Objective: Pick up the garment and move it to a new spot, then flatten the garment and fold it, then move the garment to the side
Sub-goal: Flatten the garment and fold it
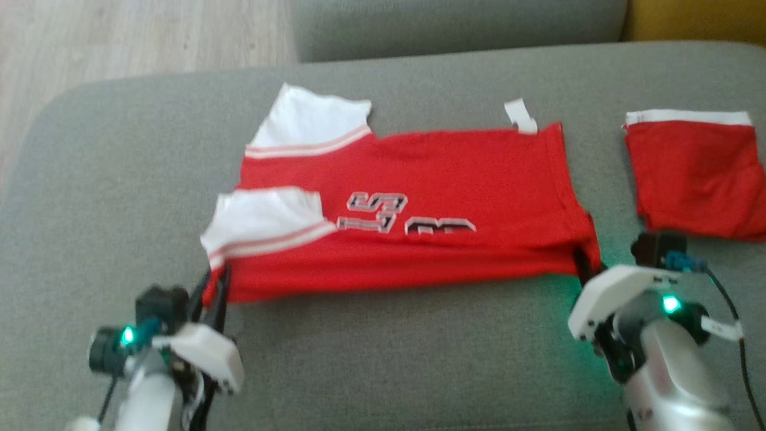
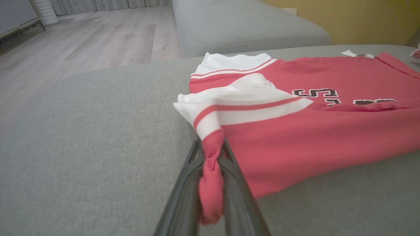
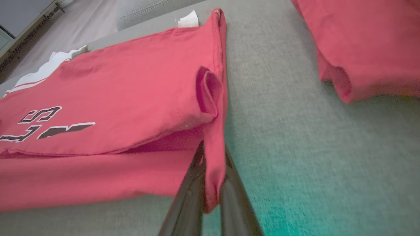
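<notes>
Broadly, a grey sofa seat (image 1: pixel 383 359) spreads across the head view, with pale wooden floor (image 1: pixel 119 36) beyond its far-left edge. On the seat lies the garment (image 1: pixel 419 197), a red shirt with white sleeves and dark lettering (image 1: pixel 407 215). It is laid sideways, sleeves to the left and hem to the right, with one layer lapped over another along the near side. A smaller red piece (image 1: pixel 694 173), with a white band on its far edge, lies apart from it at the far right.

The garment's near edge meets both grippers, one at each corner. The left gripper (image 1: pixel 218 287) sits at the near-left corner, just below the nearer white sleeve (image 1: pixel 269 221). In the left wrist view the left gripper (image 2: pixel 210 144) has its fingers pressed onto a twisted bunch of red cloth that runs down between them. The right gripper (image 1: pixel 583 263) is at the near-right corner. Seen from the right wrist, the right gripper (image 3: pixel 213 150) pinches the hem corner, which hangs between its fingers.

A small white label (image 1: pixel 520 117) sticks out at the garment's far-right corner.
</notes>
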Robot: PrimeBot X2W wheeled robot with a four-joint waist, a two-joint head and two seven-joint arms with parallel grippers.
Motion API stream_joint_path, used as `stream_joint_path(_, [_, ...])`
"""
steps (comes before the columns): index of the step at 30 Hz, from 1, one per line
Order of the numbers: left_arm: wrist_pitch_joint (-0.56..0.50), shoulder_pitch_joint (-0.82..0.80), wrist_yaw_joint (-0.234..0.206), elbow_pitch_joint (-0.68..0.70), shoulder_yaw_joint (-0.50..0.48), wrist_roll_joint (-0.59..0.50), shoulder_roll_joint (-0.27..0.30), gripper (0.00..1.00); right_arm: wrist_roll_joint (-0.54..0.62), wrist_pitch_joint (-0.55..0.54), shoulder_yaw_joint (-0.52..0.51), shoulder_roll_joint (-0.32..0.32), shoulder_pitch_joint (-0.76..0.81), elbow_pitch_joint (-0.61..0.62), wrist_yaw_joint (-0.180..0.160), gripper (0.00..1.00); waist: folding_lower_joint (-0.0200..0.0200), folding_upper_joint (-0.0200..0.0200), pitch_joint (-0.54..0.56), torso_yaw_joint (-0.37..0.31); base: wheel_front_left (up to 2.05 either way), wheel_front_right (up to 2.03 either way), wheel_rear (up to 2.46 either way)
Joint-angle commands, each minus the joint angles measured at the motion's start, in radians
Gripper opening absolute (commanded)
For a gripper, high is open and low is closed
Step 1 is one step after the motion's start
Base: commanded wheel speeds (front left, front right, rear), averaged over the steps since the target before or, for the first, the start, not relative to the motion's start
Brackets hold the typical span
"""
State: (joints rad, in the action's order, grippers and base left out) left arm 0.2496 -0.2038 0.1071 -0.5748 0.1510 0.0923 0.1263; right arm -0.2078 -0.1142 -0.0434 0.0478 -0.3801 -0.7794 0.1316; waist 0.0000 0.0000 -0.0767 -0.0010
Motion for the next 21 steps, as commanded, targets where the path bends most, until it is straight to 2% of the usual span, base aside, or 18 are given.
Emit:
stream_joint_path(1, [0.012,-0.008,0.0,0.038,-0.036,0.01,0.026,0.0,-0.006,-0.016,0.005,0.008,0.013,0.057,-0.001,0.0,0.0,0.0,0.022,0.002,0.0,0.0,0.0])
stream_joint_path(8, [0.005,0.064,0.003,0.057,-0.012,0.026,0.005,0.0,-0.023,-0.123,-0.048,0.008,0.169,0.259,-0.001,0.02,0.0,0.0,0.051,0.01,0.0,0.0,0.0])
stream_joint_path(9, [0.005,0.064,0.0,0.055,-0.008,0.024,0.002,0.32,-0.024,-0.129,-0.05,0.007,0.184,0.29,-0.001,0.5,0.0,0.0,0.052,0.01,0.0,0.0,0.0])
stream_joint_path(10, [0.005,0.062,-0.007,0.052,-0.004,0.019,0.002,1.0,-0.036,-0.142,-0.048,0.006,0.199,0.317,-0.001,1.0,0.0,0.0,0.051,0.01,0.0,0.0,0.0])
stream_joint_path(13, [0.006,0.048,-0.033,0.054,-0.008,0.02,-0.007,1.0,-0.054,-0.121,-0.052,0.004,0.222,0.417,-0.001,1.0,0.0,0.0,0.047,0.006,0.0,0.0,0.0])
stream_joint_path(15, [0.009,0.032,-0.049,0.079,-0.026,0.035,-0.015,1.0,-0.084,-0.063,-0.06,0.003,0.22,0.484,-0.001,1.0,0.0,0.0,0.037,0.001,0.0,0.0,0.0])
stream_joint_path(21, [0.012,0.004,-0.036,0.234,-0.067,0.074,-0.034,1.0,-0.154,0.063,-0.027,0.003,0.216,0.563,-0.001,1.0,0.0,0.0,0.009,-0.01,0.0,0.0,0.0])
